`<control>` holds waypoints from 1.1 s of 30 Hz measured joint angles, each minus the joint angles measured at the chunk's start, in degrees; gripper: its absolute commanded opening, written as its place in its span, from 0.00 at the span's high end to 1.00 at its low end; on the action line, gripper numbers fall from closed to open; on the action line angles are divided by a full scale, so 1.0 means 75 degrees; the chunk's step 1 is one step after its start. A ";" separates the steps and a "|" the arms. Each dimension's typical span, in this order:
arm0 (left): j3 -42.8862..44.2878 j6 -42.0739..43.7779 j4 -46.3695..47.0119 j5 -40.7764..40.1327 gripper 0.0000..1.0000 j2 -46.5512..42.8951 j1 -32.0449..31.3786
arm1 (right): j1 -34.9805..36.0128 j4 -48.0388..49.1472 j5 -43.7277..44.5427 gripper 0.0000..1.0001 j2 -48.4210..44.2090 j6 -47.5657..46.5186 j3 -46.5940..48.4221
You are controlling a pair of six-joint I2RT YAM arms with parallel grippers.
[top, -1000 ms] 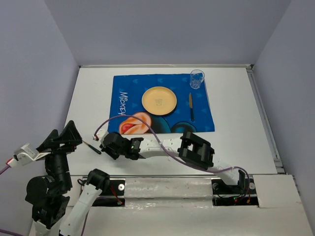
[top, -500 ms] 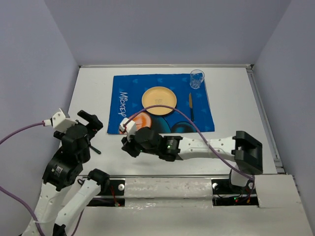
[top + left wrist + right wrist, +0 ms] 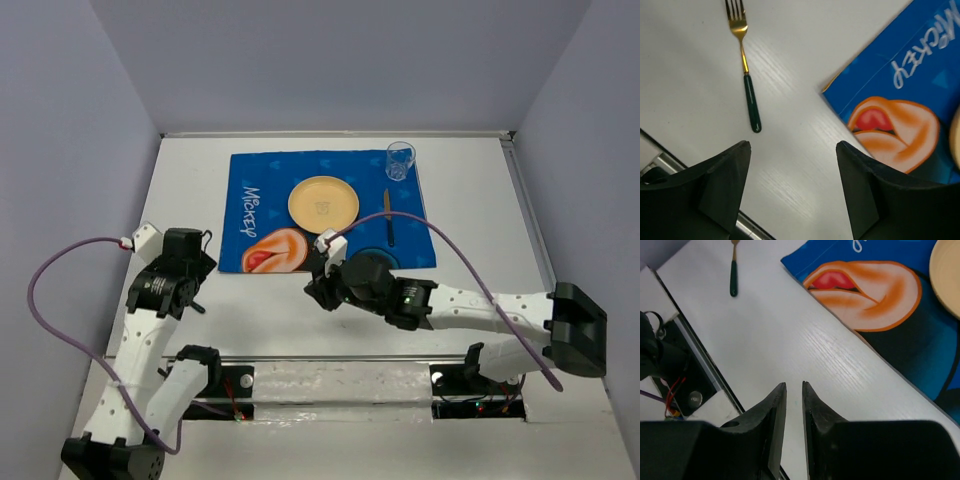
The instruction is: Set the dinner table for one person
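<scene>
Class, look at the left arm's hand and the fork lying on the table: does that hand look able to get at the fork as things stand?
Probably yes. The left hand hangs open above the fork, which lies alone on the bare dinner table, off the blue mat. Nothing lies between them.

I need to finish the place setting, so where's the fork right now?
The fork lies on the bare white table left of the blue mat, just ahead of the open left claw.

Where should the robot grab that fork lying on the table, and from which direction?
Probably at the dark green handle, coming straight down from above. The fork lies flat on the table with bare surface all round it, so nothing blocks a vertical approach. The handle looks thicker than the thin gold neck, so fingers closing across it should grip better. The open left gripper is nearest.
</scene>
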 measured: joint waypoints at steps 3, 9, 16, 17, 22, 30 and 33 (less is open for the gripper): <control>-0.0154 -0.0026 -0.0090 0.0309 0.19 0.0621 0.0297 | -0.0108 0.0061 0.0067 0.75 -0.0618 0.0076 -0.0251; -0.0740 -0.0111 0.0259 0.0994 0.33 0.1667 0.0912 | -0.0108 0.0070 0.0119 0.75 -0.1020 0.0099 -0.0353; -0.1032 -0.0032 0.0714 0.1515 0.40 0.2900 0.2107 | -0.0117 0.0061 0.0189 0.75 -0.1279 0.0099 -0.0568; -0.1032 -0.0009 0.0801 0.1533 0.40 0.3127 0.2404 | -0.0119 0.0064 0.0201 0.75 -0.1367 0.0099 -0.0618; -0.1032 0.0070 0.1183 0.1553 0.39 0.3599 0.3270 | -0.0210 0.0073 0.0248 0.75 -0.1614 0.0099 -0.0740; -0.1265 0.0388 0.2328 0.1591 0.49 0.4517 0.3474 | -0.0274 0.0178 0.0189 0.75 -0.1498 0.0102 -0.0787; -0.1349 0.0493 0.2617 0.1658 0.60 0.4657 0.3570 | -0.0274 0.0178 0.0181 0.75 -0.1274 0.0099 -0.0784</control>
